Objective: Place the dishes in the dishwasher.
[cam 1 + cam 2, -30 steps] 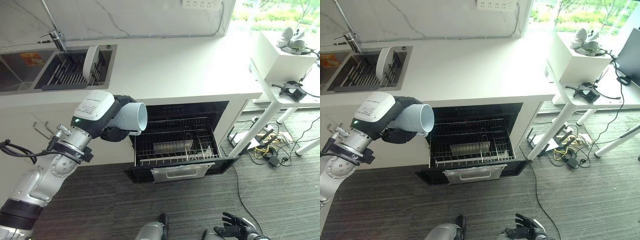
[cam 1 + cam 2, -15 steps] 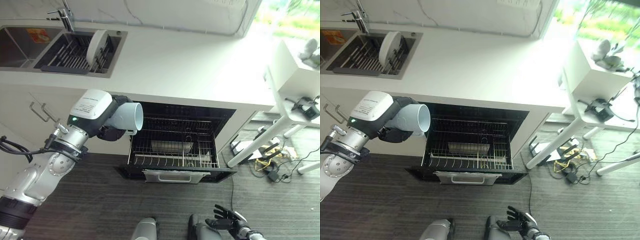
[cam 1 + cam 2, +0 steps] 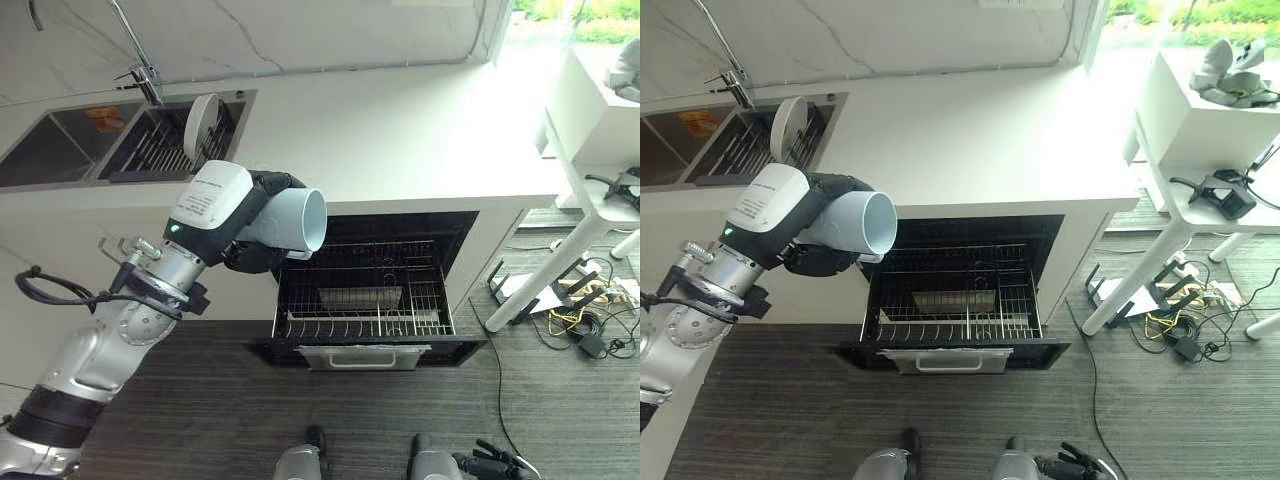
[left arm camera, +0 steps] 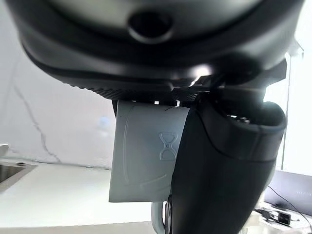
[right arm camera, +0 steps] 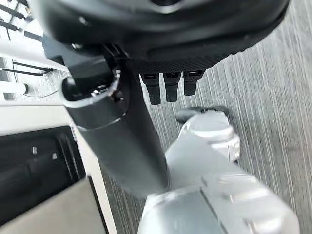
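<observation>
A pale blue-grey cup [image 3: 297,218] lies on its side in my left hand [image 3: 252,258], mouth facing right. The hand is shut round it, with the thumb [image 4: 219,170] pressed along the cup [image 4: 146,151] wall. It hangs in front of the cabinet, just beyond the upper left corner of the open dishwasher [image 3: 375,290]. The dishwasher's wire rack [image 3: 420,305] is pulled out and holds a grey metal insert [image 3: 358,297]. A white plate [image 3: 203,128] stands on edge in the sink rack. My right hand [image 3: 493,464] hangs low near the floor with its fingers [image 5: 168,87] straight.
The white countertop [image 3: 400,130] runs above the dishwasher, with the sink [image 3: 60,150] and faucet [image 3: 140,70] at its left end. A white table [image 3: 600,110] stands to the right, with cables [image 3: 580,320] on the dark floor beneath it.
The camera has shifted. My left hand still holds the cup by the dishwasher's upper left corner. My right hand is still near the lower edge of the view.
</observation>
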